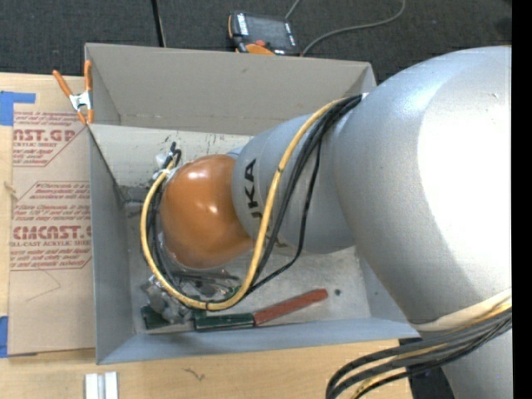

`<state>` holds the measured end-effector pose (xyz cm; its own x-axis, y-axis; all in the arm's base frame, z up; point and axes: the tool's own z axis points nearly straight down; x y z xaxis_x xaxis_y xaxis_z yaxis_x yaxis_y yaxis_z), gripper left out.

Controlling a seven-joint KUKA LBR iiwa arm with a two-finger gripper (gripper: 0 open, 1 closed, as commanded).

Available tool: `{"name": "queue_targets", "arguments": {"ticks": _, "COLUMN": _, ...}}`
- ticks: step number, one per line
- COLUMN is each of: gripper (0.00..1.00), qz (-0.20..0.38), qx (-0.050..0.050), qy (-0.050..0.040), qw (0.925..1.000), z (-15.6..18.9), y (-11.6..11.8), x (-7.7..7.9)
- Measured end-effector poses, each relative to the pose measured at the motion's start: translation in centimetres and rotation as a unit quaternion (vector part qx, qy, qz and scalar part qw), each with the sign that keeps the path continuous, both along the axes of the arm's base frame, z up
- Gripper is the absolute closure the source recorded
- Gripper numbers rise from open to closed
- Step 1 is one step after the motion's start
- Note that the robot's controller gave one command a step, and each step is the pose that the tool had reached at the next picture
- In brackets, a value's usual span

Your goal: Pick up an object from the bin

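Observation:
My gripper (184,284) reaches down into the front left part of the bin, mostly hidden under the arm's orange dome. Just in front of it, along the bin's front wall, lies a long thin tool with a red handle (289,306) and a dark green end (224,321). A small dark green thing (155,316) sits in the front left corner, close beside the gripper. Whether the gripper touches either one is hidden.
The grey arm with its yellow and black cables covers the bin's middle and right side. The left wall and front wall stand close to the gripper. A strip of bare floor shows at the front right.

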<state>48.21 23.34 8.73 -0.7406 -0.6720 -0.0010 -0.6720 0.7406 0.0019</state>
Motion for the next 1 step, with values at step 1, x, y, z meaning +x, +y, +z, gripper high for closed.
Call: {"name": "queue_targets", "arguments": {"ticks": 1, "gripper": 1.0, "qz": -0.022, "qx": 0.001, "qy": -0.0049, "qw": 0.9997, "z": 11.3, "y": -3.03, "x": 0.51}}
